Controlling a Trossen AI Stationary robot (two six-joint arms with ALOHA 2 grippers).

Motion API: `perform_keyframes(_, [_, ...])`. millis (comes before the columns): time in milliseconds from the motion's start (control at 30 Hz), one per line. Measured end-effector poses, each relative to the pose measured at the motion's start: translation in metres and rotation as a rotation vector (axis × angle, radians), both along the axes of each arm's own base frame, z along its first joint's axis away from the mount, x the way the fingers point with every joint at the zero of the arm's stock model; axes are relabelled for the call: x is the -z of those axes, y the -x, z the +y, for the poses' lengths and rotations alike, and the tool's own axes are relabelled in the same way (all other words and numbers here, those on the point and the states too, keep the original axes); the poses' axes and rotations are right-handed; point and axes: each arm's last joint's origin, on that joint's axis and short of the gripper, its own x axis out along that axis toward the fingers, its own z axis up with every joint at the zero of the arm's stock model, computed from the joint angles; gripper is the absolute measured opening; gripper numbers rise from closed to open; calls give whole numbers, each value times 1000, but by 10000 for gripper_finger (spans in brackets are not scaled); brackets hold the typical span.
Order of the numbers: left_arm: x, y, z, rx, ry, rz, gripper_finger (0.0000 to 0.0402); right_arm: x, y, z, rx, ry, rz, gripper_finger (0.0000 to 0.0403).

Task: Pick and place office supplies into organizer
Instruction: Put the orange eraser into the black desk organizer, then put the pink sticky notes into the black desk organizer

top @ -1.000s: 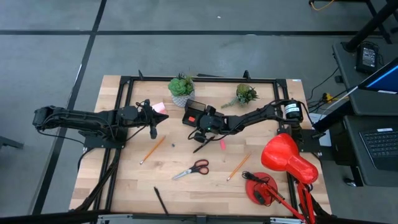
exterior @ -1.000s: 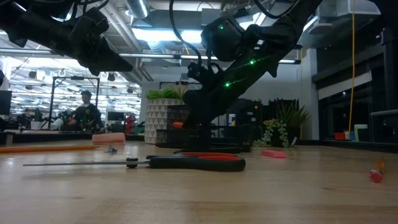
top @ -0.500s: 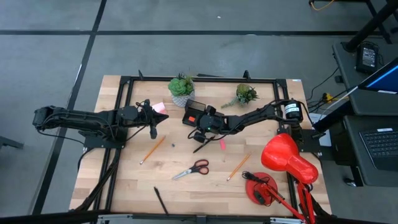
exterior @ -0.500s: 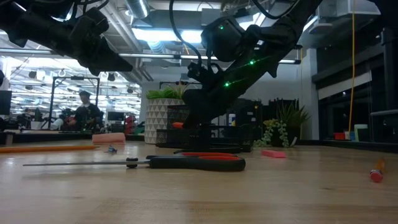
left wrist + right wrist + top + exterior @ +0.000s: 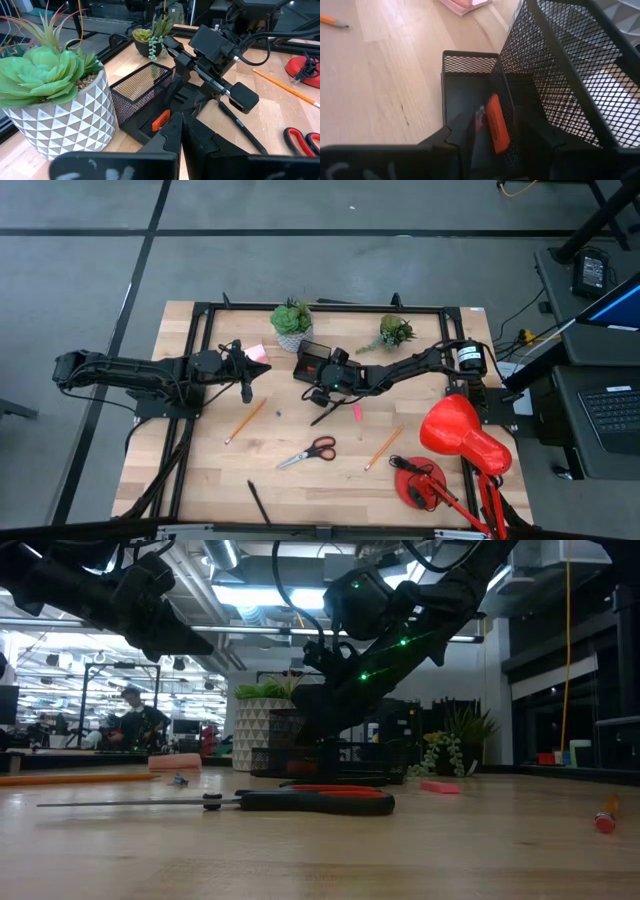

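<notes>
High view is showing the table from its near edge outward: a black pen [image 5: 258, 502] is lying nearest the front, then the red-handled scissors [image 5: 310, 451] and one orange-yellow pencil [image 5: 384, 447] beside them, with the red desk lamp [image 5: 462, 438] standing off to the right. A second pencil [image 5: 245, 420] is lying left of centre, and a tiny pink eraser [image 5: 357, 412] is sitting next to another black pen [image 5: 325, 414]. Farther back, the right gripper [image 5: 322, 392] is hanging over the low front tray of the organizer [image 5: 312, 360]. In its own wrist view its fingers [image 5: 451, 142] are standing apart, and the orange-red eraser [image 5: 496, 123] is lying loose in the tray between them, leaning against the mesh divider. The left gripper [image 5: 246, 390] is waiting well to the left, its fingers pressed together on nothing. The pink sticky-note pad [image 5: 256, 353] is lying just behind it. At the back edge two potted plants [image 5: 292, 324] are flanking the organizer
</notes>
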Motion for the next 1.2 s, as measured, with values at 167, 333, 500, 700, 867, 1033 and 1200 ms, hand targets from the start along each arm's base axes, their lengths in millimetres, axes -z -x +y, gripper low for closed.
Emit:
perform_keyframes(167, [0,0,0,0,0,0,6,-1,-1,2,-7,1,1,152])
perform_keyframes(333, [0,0,0,1,-1,1,6,-14,-11,14,-73,49,-16,153])
perform_keyframes(500, [0,0,0,1,-4,1,6,-28,-21,24,-130,94,-22,153])
perform_keyframes(700, [0,0,0,4,-13,4,6,-50,-24,33,-164,108,18,127])
perform_keyframes(867, [0,0,0,8,-9,0,6,-81,-11,32,-148,86,27,44])
perform_keyframes(1033, [-2,-1,-3,73,-14,-13,6,-108,9,31,-125,52,37,10])
perform_keyframes(1200, [-3,-2,-10,120,-23,-27,6,-110,26,31,-128,25,29,4])
